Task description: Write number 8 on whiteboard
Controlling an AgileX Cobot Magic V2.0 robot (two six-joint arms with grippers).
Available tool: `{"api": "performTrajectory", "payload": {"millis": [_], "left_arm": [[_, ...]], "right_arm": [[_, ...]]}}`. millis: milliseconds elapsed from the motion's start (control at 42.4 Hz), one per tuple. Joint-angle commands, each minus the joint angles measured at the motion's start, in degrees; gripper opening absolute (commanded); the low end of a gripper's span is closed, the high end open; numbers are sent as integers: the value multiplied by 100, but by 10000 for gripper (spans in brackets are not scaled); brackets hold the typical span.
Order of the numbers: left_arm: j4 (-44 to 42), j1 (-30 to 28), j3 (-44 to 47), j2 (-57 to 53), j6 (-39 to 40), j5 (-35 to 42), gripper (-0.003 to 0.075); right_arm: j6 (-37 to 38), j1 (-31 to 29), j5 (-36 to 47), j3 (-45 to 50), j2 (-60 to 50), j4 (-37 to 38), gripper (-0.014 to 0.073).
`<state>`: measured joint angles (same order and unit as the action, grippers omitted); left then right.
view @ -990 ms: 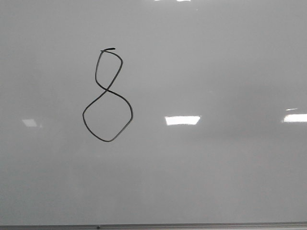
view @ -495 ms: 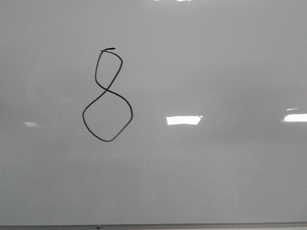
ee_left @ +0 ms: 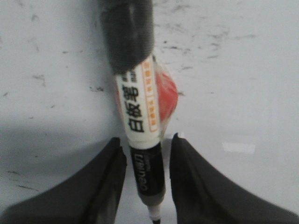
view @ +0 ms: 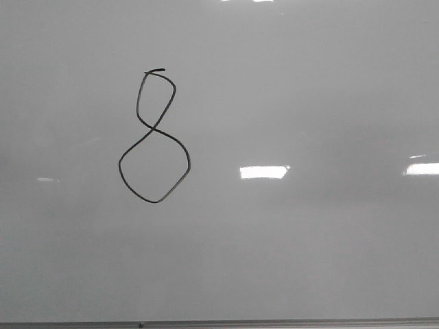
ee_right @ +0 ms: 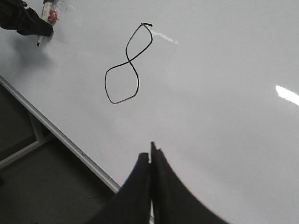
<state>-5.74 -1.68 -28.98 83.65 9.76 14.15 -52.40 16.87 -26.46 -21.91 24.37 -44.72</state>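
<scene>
Front view: thin black hand-drawn number 8 (view: pixel 153 136), small upper loop, rounder lower loop, left of centre on the glossy pale whiteboard (view: pixel 309 103).

Left wrist: my left pincer (ee_left: pixel 145 151) is open around a white-and-black marker pen (ee_left: pixel 140 135).

Right wrist: my right pincer (ee_right: pixel 151 151) pressed together, empty.

You have bare whiteboard (view: pixel 309 103) right of the number 8 (view: pixel 153 137), left gripper (ee_right: pixel 32 23) with marker (ee_left: pixel 140 121) occupying the far side, grey frame (ee_right: pixel 56 133) bordering the near edge
</scene>
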Motion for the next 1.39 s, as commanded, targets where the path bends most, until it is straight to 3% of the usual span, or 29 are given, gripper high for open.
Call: {"api": "performTrajectory", "payload": {"millis": [0, 306, 613, 731, 1014, 1367], "left_arm": [[43, -11, -143, -217, 50, 300, 290], [32, -35, -143, -1043, -12, -255, 389], [-434, -25, -143, -3147, -12, -1468, 380], [-434, -25, -143, -3987, -12, -2176, 307], [-423, -25, -133, -5353, -12, -3272, -20], [-381, -25, -133, -6115, -12, -3359, -20]], "right_arm": [[14, -39, 264, -155, 14, -208, -68], [14, -39, 270, -155, 14, -208, -68], [14, -39, 270, -155, 14, -208, -68], [14, -39, 270, -155, 14, -208, -68], [14, -39, 270, -155, 14, -208, -68], [14, -39, 270, -155, 14, -208, -68]]}}
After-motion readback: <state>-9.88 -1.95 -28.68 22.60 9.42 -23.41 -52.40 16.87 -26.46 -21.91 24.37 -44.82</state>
